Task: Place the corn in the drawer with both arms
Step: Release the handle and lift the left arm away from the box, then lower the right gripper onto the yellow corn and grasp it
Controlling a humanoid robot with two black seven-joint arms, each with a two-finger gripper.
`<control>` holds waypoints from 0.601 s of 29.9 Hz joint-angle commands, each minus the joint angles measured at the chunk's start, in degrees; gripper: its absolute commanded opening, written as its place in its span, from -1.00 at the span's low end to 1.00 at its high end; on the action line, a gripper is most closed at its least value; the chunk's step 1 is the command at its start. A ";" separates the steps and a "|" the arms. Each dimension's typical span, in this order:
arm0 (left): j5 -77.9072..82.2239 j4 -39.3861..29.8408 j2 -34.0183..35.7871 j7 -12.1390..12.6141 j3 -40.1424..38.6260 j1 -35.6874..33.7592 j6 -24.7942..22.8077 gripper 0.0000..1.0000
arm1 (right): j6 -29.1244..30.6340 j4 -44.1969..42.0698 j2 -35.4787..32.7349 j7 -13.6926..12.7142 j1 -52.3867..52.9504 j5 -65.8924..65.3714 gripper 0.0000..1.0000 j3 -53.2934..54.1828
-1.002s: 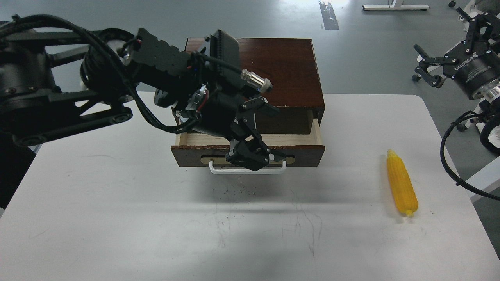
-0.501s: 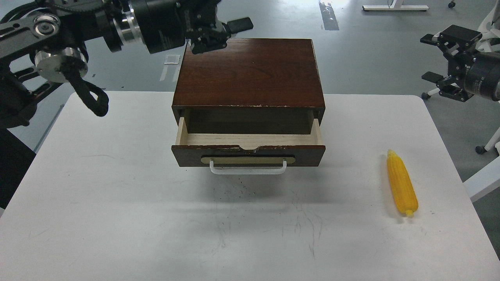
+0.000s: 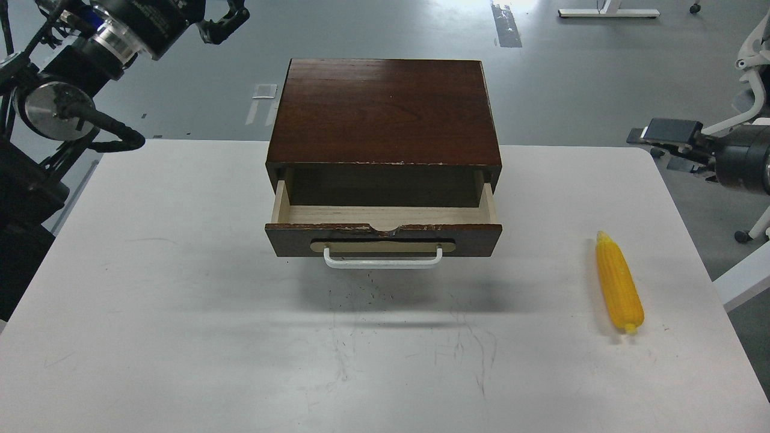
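1. Head view: the corn lies flat on the white table, near its right edge, well apart from the dark brown box and pointing roughly near to far.
2. The drawer is pulled partway out of the box toward the near side, showing its pale wood floor; the white handle faces the near edge.
3. The left gripper sits at the far left top corner, above the floor and clear of the box; I cannot tell how far its fingers are spread, and it holds nothing visible.
4. The right gripper hangs at the far right edge of the table, seen side-on; its jaws are open, though how wide cannot be told, and nothing is seen in it.
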 commanded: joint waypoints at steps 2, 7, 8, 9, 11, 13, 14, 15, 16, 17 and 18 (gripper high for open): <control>-0.84 2.25 0.15 -2.53 -1.12 2.91 1.37 0.95 | -6.57 1.49 0.21 -0.06 -1.19 -10.21 1.00 -3.66; -0.93 2.60 0.15 -2.54 -1.30 3.96 1.46 0.95 | -13.87 1.40 2.40 -0.06 -1.72 -11.64 1.00 -8.84; -1.01 2.60 0.15 -2.62 -1.30 3.97 1.38 0.95 | -14.32 1.49 2.84 -0.06 -1.81 -11.64 1.00 -9.29; -1.01 2.51 0.07 -2.62 -1.30 4.05 1.20 0.95 | -14.67 1.49 3.28 0.03 -1.89 -11.73 1.00 -9.73; -1.10 2.51 0.07 -2.62 -1.30 4.05 1.11 0.95 | -14.68 1.31 3.46 -0.06 -1.98 -11.82 1.00 -10.00; -1.63 2.60 -0.02 -2.62 -1.30 4.23 0.67 0.95 | -14.68 0.88 3.64 -0.06 -3.03 -12.17 1.00 -11.22; -1.63 2.60 -0.02 -2.62 -1.30 4.32 0.59 0.95 | -14.68 0.61 3.64 -0.06 -3.38 -12.17 1.00 -11.49; -1.63 2.51 -0.02 -2.62 -1.30 4.58 0.50 0.95 | -14.76 -0.09 3.72 0.12 -3.91 -12.17 1.00 -11.84; -1.63 2.51 0.06 -2.62 -1.30 4.67 0.32 0.95 | -14.76 -0.35 3.90 0.20 -4.26 -12.08 1.00 -11.84; -1.63 2.51 0.07 -2.62 -1.30 4.84 0.32 0.95 | -14.76 -0.79 4.25 0.38 -4.61 -12.08 1.00 -11.84; -1.63 2.51 0.07 -2.62 -1.30 4.93 0.23 0.95 | -14.85 -2.01 5.38 0.82 -5.14 -12.08 1.00 -11.84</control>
